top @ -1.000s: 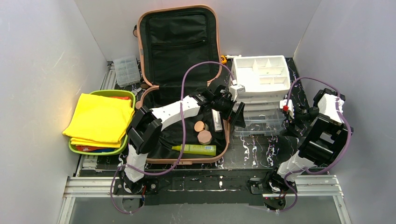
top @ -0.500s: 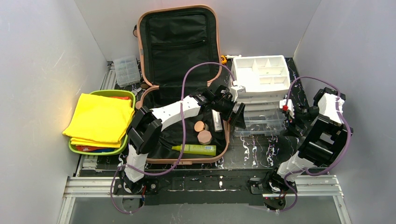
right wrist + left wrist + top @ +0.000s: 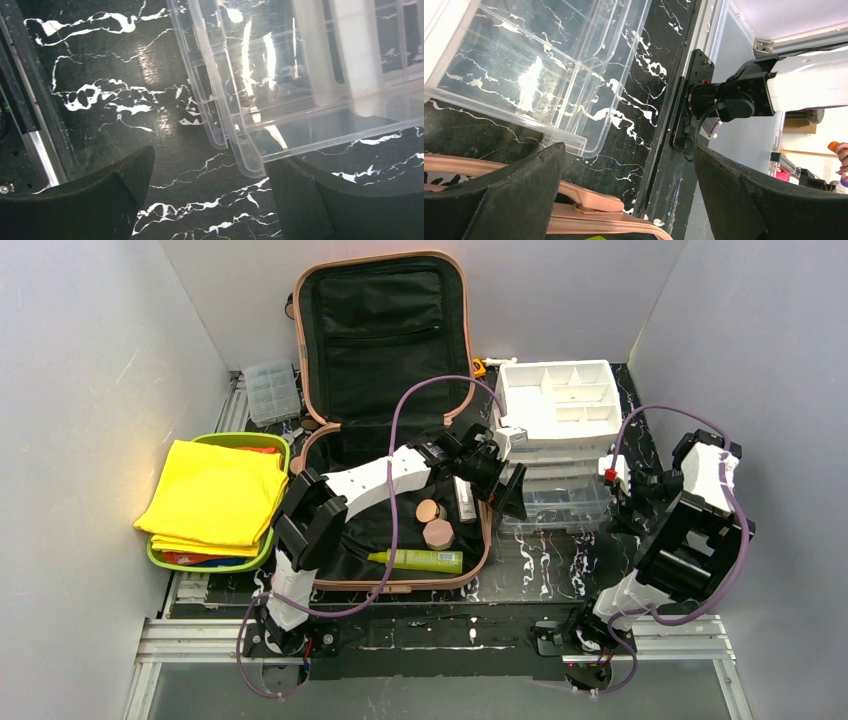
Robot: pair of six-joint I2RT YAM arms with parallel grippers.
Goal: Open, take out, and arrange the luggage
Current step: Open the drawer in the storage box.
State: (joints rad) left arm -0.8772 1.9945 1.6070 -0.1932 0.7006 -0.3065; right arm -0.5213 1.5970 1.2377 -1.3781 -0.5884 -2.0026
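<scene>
Top external: left claw (image 3: 510, 496) over luggage (image 3: 380, 330) R rim.

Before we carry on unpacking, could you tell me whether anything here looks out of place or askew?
Nothing looks spilled or damaged. The yellow cloth overhangs the left rim of the lime-green tray. The clear drawers under the white organizer sit staggered, sticking out in front of it.
</scene>
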